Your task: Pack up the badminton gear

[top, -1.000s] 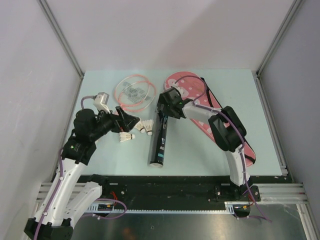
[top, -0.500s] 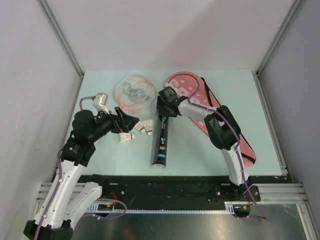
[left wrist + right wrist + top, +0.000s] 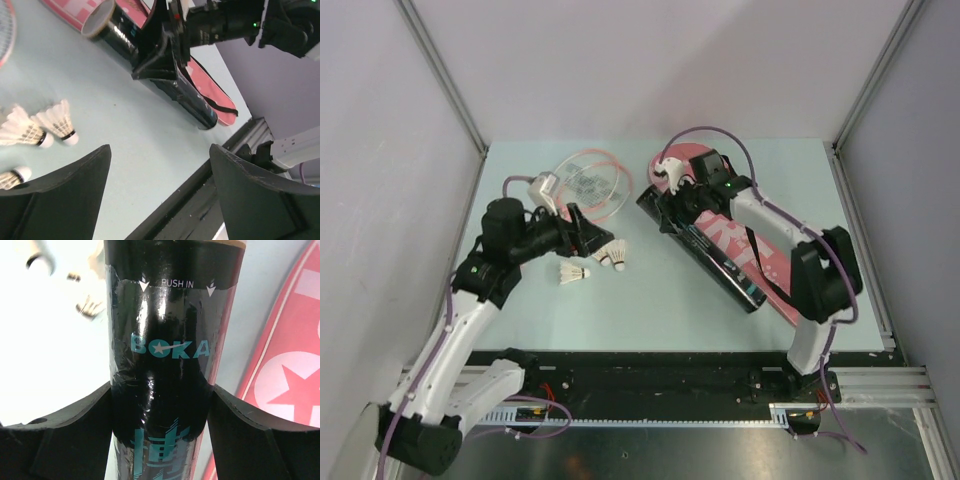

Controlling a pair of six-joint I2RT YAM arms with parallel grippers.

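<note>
Overhead, the black BOKA tube [image 3: 708, 258] lies on a slant. Its far end is in my right gripper [image 3: 672, 208] and its near end runs out over the pink racket cover [image 3: 782, 285]. That view can't show me the grip itself, but the right wrist camera can: both fingers [image 3: 65, 435] are pressed flat to the tube's sides, just below the "PUSH IN" band. So that hand is clamped on the tube. I can't tell from any view whether the tube rests on the cover or sits just above it.

The left wrist camera adds the tube's open mouth (tan rim, poking out past the clamp), which overhead hides. It also shows my left gripper [image 3: 159, 150] spread wide, with nothing between the fingers.

To the left of the tube on the pale table [image 3: 650, 310], a pair of shuttlecocks [image 3: 612, 254] lies just off the left gripper's tips. A third shuttlecock [image 3: 575, 273] sits a little nearer the bases. The racket head [image 3: 588, 185] lies left of the tube's far end, partly behind the left wrist.

As for pose, the left arm rises from its base and its forearm reaches toward the tube. The right arm's elbow is out beyond the cover, and its forearm comes back across the cover to the tube's far end.
</note>
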